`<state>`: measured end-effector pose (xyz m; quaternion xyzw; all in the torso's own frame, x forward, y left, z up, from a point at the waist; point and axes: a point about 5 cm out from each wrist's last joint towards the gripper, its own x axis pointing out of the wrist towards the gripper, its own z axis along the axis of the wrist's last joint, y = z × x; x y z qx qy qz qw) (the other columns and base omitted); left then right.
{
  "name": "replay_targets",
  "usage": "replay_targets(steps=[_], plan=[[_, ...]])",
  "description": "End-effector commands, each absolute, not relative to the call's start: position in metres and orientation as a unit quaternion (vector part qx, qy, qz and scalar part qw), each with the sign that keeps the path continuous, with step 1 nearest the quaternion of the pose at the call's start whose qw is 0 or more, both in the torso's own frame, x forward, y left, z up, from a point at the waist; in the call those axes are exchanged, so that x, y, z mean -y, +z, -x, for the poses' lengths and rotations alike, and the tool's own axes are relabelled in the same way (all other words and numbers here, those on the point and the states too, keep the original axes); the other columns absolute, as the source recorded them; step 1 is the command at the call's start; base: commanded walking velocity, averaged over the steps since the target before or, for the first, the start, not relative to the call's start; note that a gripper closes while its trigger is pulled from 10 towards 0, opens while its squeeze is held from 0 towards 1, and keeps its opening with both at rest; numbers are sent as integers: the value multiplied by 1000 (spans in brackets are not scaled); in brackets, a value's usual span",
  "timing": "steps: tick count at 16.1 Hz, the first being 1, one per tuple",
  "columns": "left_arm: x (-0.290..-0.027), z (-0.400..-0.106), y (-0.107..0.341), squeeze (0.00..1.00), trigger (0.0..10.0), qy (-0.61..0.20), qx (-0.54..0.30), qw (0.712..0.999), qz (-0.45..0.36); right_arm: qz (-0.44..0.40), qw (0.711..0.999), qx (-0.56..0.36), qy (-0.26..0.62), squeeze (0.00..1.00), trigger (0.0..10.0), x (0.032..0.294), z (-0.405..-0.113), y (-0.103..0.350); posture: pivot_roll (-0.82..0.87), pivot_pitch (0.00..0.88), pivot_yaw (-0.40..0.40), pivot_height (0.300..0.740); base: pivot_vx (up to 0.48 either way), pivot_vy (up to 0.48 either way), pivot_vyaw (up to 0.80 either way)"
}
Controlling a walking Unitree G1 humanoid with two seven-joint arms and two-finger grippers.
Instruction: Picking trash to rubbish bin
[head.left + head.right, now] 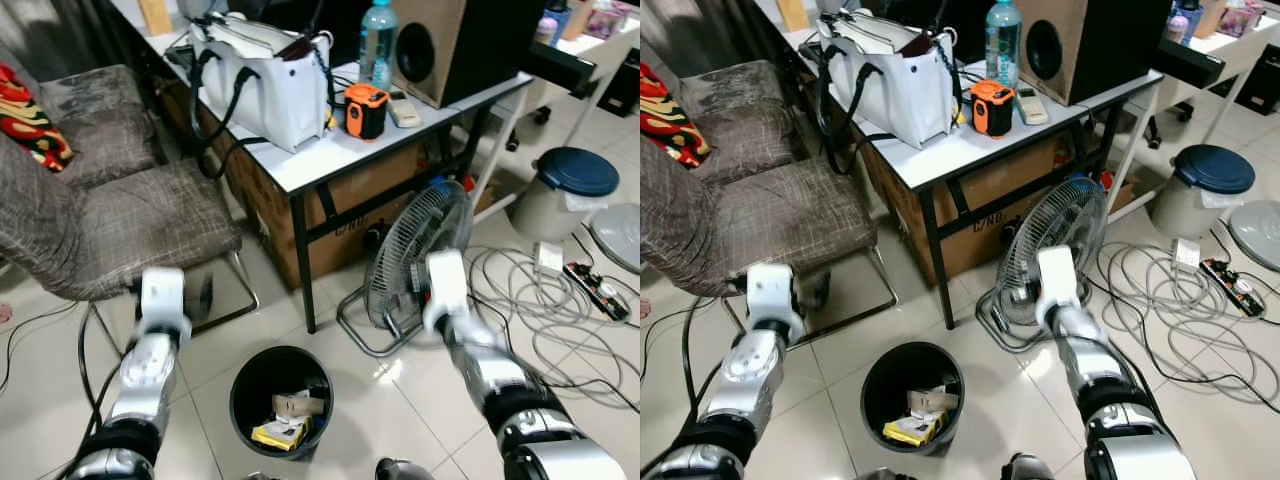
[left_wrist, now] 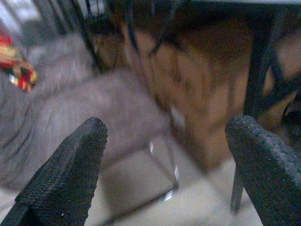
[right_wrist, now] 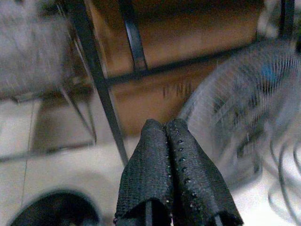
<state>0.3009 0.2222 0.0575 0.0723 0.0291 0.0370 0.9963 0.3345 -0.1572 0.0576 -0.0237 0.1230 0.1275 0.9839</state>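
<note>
Left eye view: round black bin (image 1: pixel 281 398) stands upright (trash inside); left claw (image 2: pixel 164 155) spread, right claw (image 3: pixel 171 165) closed, empty.

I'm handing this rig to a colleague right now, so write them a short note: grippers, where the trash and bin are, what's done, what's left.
Left gripper: open, holding nothing, raised in front of the grey chair.
Right gripper: shut, nothing visible between the fingers, raised near the floor fan.
Rubbish bin: black, on the tiled floor between the two arms, below the table.
Done: some trash, a yellow packet and card scraps, already lies in the bin.
Left: no loose trash is obvious on the floor nearby; look around for more before reaching. Mind the cables on the floor to the right.
</note>
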Motion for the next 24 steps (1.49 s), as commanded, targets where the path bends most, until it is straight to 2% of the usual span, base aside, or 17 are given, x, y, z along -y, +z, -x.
replay_targets(steps=[1, 3, 6, 9, 13, 24], plan=[[-221, -299, 66, 0, 10000, 47, -3, 996, -75, 30, 986, -95, 135, 0, 10000, 152, -338, 68, -91, 61, 71, 740, 0, 0, 0], [-204, -295, 93, 0, 10000, 39, 65, 994, -79, 47, 987, -50, 142, 0, 10000, 142, -338, 83, -93, 76, 70, 740, 0, 0, 0], [-212, -274, 128, 0, 10000, 55, 111, 988, -90, 53, 988, 7, 147, 0, 10000, 139, -331, 102, -109, 121, 70, 740, 0, 0, 0], [-212, -244, 124, 0, 10000, 63, 85, 991, -79, 64, 987, 57, 139, 0, 10000, 146, -314, 126, -108, 135, 51, 740, 0, 0, 0], [-203, -231, 123, 0, 10000, 46, 61, 994, -75, 69, 985, 68, 145, 0, 10000, 142, -297, 141, -114, 131, 38, 740, 0, 0, 200], [-192, -235, 122, 0, 10000, 27, 36, 996, -76, 61, 986, 36, 150, 0, 10000, 136, -296, 138, -98, 135, 41, 740, 0, 0, 800]])
